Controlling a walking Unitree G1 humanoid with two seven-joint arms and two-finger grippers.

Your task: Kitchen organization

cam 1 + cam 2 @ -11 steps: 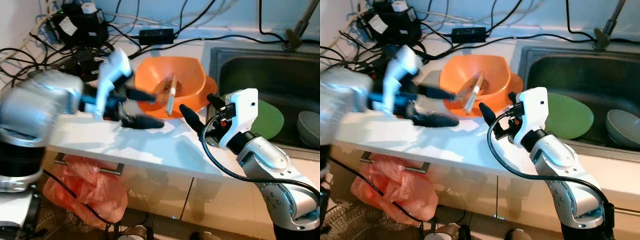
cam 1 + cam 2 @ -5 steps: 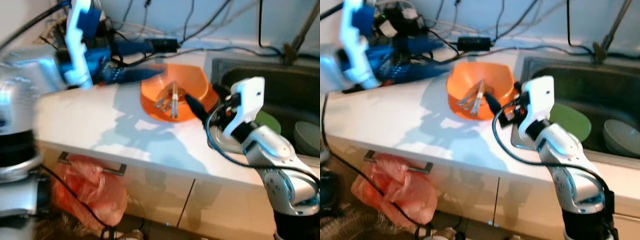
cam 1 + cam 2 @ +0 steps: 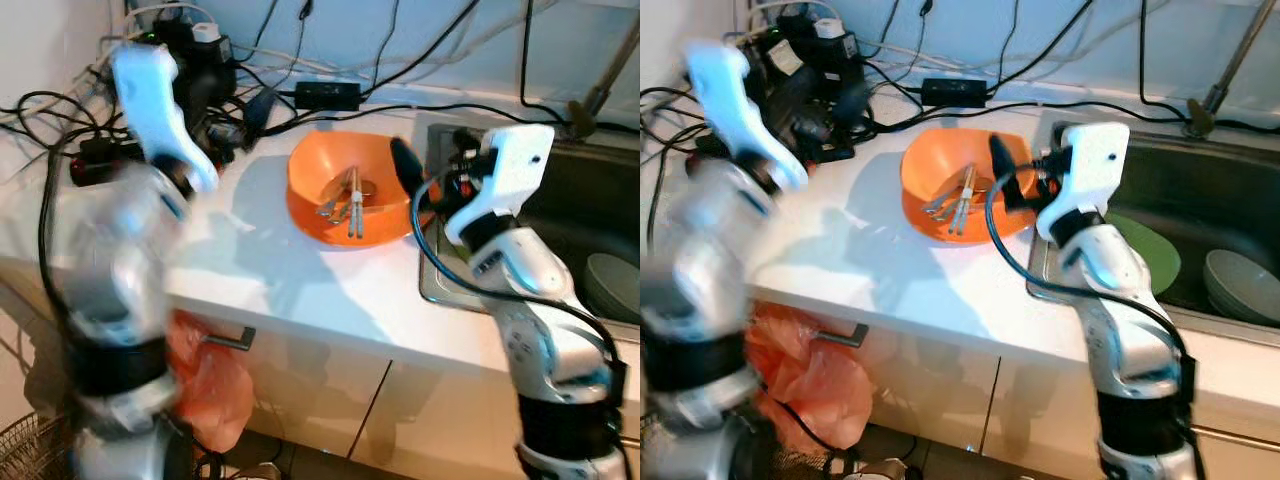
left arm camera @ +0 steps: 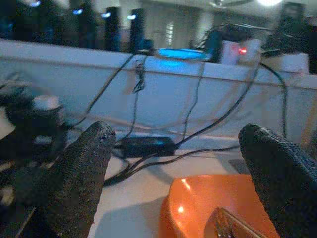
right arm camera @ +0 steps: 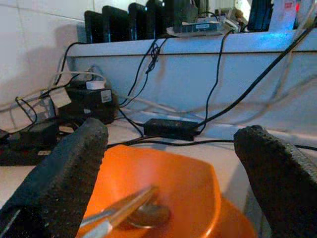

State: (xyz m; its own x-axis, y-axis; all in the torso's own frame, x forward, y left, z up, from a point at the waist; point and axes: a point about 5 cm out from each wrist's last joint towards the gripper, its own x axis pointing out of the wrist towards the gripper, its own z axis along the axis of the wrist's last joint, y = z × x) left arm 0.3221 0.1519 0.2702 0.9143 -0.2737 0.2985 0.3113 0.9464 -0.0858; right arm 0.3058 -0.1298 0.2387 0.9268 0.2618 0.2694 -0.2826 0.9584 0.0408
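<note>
Metal spoons and chopsticks (image 3: pixel 345 200) resting loose in the orange plastic bowl (image 3: pixel 352 185) on the white countertop (image 3: pixel 330 290), just ahead of and below the right gripper (image 5: pixel 173 163), wide open and empty, raised and pointing about level; left gripper (image 4: pixel 178 163) likewise spread, holding nothing.

1. Head views bright, indoor lamp light; white worktop (image 3: pixel 330 290) near glare, soft shadows by the orange bowl (image 3: pixel 350 190).
2. Left arm (image 3: pixel 120 250) heavily motion-blurred; right arm (image 3: pixel 510 260) sharp.
3. Left wrist view dim, bluish, grainy; close fingers (image 4: pixel 79 173) out of focus.
4. Right wrist view brighter; foreground fingers (image 5: pixel 64 173) soft.
</note>
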